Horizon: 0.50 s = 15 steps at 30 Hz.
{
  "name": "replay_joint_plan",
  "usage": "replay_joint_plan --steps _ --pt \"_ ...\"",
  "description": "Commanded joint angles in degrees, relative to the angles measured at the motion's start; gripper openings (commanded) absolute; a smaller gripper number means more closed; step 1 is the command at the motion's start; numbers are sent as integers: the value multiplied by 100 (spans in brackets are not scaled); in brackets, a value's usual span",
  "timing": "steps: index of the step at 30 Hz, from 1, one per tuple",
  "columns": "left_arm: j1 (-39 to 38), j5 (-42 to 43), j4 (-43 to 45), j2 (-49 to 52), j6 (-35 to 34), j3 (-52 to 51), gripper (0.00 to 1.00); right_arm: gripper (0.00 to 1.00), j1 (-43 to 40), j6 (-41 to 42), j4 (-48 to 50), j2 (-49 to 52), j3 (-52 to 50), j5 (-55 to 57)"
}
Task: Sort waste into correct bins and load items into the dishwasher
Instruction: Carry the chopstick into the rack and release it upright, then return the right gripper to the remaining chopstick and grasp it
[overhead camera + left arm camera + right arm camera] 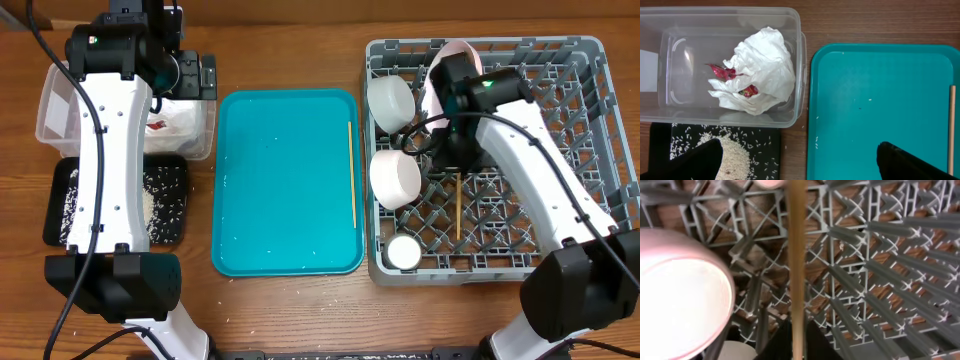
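Note:
My left gripper (800, 165) is open and empty, above the clear tub, near the black tray (765, 150) holding rice (732, 157) and the teal tray (880, 100). The clear tub (720, 12) holds the white napkin (762, 70) and red wrapper scraps (722, 72). My right gripper (797, 325) is shut on a wooden chopstick (796, 255) low over the grey rack (590, 120); the stick's free end is in the air above the lattice (458, 210). The other chopstick (351, 170) lies along the teal tray's right edge.
In the rack are two white bowls (390, 100) (395, 178), a small white cup (403, 252) at the front left and a pink plate (460, 48) upright at the back. A few rice grains dot the teal tray. Bare wood table surrounds everything.

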Motion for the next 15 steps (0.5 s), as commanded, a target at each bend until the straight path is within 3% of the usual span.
replay_joint_plan --steps 1,8,15 --pt "-11 -70 26 -79 -33 96 100 35 -22 -197 66 -81 -24 -85" --pt "-11 -72 26 -79 -33 96 100 38 42 -190 219 -127 114 -846" --pt "-11 -70 26 -79 -33 96 100 42 1370 291 1161 -245 713 -1453"
